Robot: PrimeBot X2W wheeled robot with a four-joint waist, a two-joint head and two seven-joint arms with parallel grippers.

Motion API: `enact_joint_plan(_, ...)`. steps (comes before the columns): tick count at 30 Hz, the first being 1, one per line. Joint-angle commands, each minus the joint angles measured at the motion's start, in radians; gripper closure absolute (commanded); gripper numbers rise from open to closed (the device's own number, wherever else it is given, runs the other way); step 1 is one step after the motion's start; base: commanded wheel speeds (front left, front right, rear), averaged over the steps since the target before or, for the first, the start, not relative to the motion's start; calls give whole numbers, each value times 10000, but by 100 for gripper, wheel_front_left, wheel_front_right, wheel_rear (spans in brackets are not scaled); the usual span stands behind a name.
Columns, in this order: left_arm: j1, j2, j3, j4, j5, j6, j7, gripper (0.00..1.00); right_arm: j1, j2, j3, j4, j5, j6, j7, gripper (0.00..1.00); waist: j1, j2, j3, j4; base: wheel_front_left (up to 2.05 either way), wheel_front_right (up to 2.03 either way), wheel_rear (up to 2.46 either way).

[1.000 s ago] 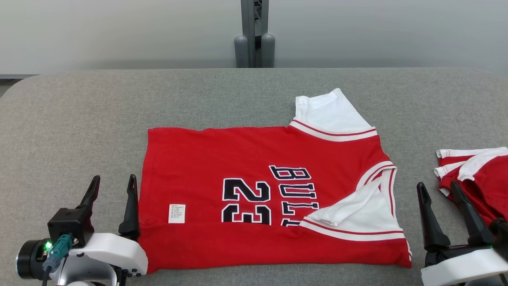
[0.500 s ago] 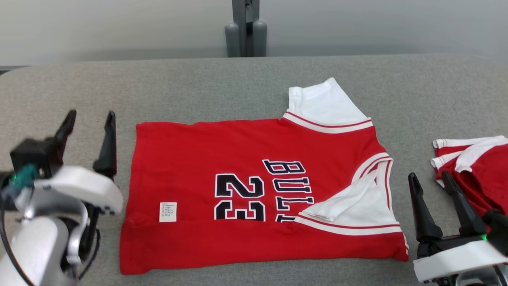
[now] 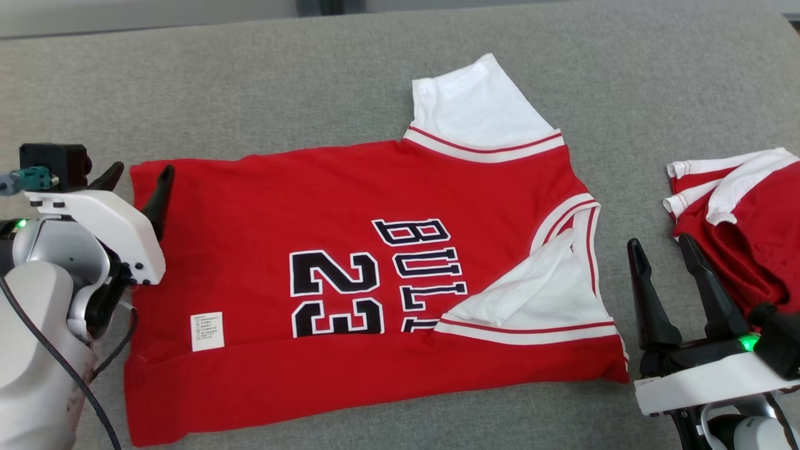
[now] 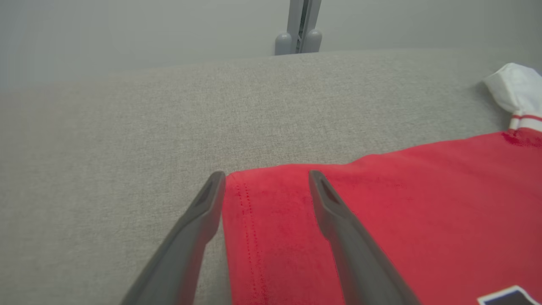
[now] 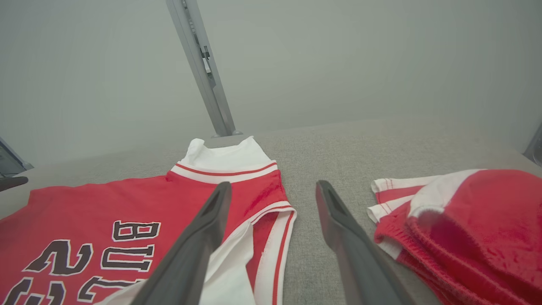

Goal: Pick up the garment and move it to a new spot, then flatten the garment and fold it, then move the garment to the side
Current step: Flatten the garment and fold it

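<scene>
A red jersey garment (image 3: 350, 206) with white sleeves and black "23" lettering lies spread on the grey table (image 3: 250, 81), its near edge folded over. My left gripper (image 3: 139, 180) is open at the garment's far left corner. In the left wrist view its fingers (image 4: 338, 228) straddle that hemmed corner (image 4: 262, 212) with nothing clamped. My right gripper (image 3: 661, 247) stands open just right of the garment's collar end, above bare table. In the right wrist view one finger (image 5: 199, 241) overlaps the garment (image 5: 127, 203), and the other lies over grey cloth.
A second bundle of red and white clothing (image 3: 744, 212) is bunched at the table's right edge, close beside my right gripper; it also appears as the bundle (image 5: 461, 224) in the right wrist view. A grey post (image 4: 300, 25) stands behind the table. Open table lies beyond the garment.
The head camera has tilted down, shifting the whole picture. My left gripper moved from the garment's near left edge forward to its far left corner. The right gripper has moved slightly and sunk a little.
</scene>
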State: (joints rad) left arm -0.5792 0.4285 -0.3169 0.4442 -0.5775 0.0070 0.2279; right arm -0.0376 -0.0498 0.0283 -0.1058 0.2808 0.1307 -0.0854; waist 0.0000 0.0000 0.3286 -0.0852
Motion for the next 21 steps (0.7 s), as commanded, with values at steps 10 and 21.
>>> enact_joint_plan(10,-1259,-96,-19,2365,-283,-617,-164,0,-398,-32,61,395,51,2,-324,0,0,0,559,-289,0,0,0)
enact_joint_plan(21,-1656,-144,-138,3357,-546,-1022,-257,100,-721,-32,-25,314,51,2,-349,0,0,0,728,-404,0,0,0)
